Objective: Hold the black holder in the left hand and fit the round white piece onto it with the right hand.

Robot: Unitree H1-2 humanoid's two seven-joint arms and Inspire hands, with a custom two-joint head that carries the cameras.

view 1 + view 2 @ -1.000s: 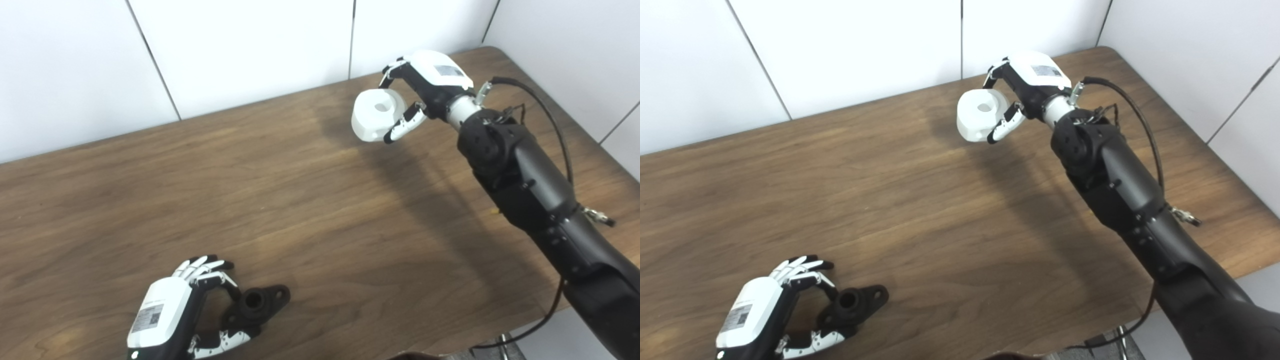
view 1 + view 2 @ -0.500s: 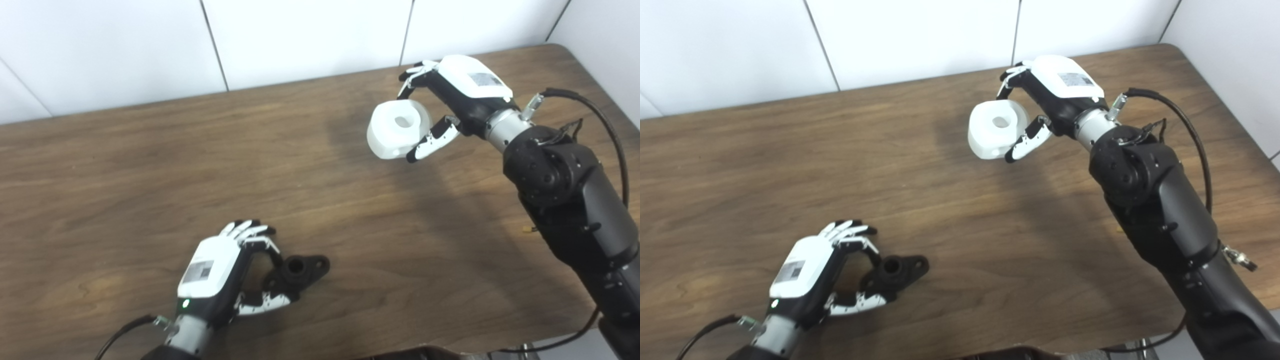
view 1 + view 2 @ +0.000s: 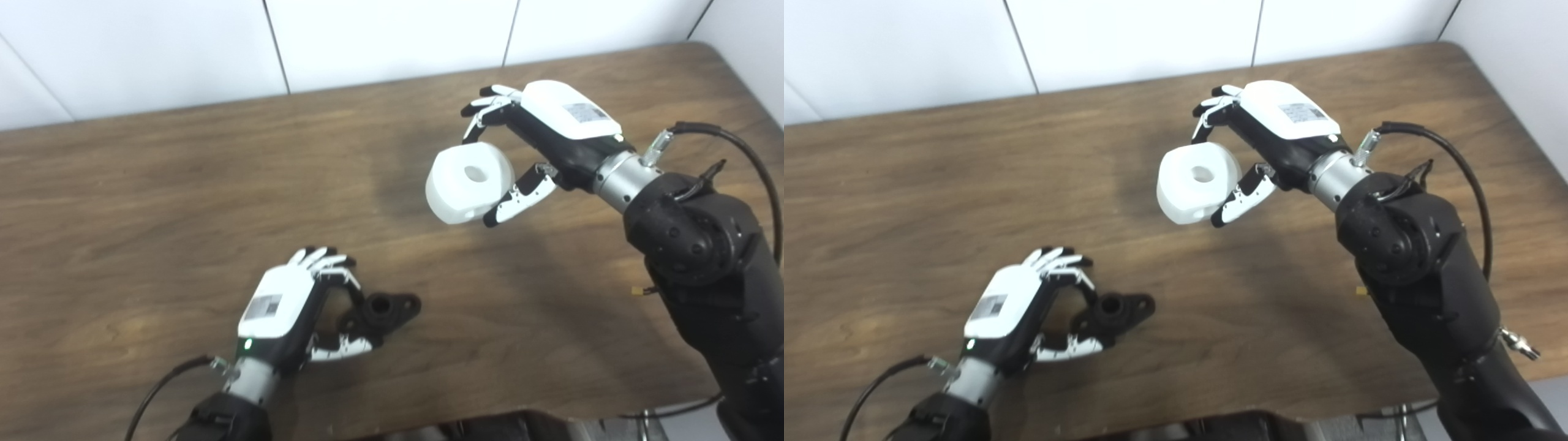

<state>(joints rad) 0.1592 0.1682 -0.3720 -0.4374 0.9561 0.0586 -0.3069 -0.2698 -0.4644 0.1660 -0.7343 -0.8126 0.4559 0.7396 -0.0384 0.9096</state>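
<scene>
Left hand [image 3: 288,309] grips one black holder [image 3: 383,309]; right hand [image 3: 545,131] clasps one round white piece [image 3: 468,182].

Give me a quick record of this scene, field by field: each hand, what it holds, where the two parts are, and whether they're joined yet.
left hand: near the table's front edge, fingers closed around the black holder
black holder: low at the wooden table, its socket opening facing up
right hand: raised over the table's far right part, gripping the white piece
round white piece: held in the air, centre hole visible
parts joined: no, clearly apart; the white piece is farther back and to the right of the holder
</scene>
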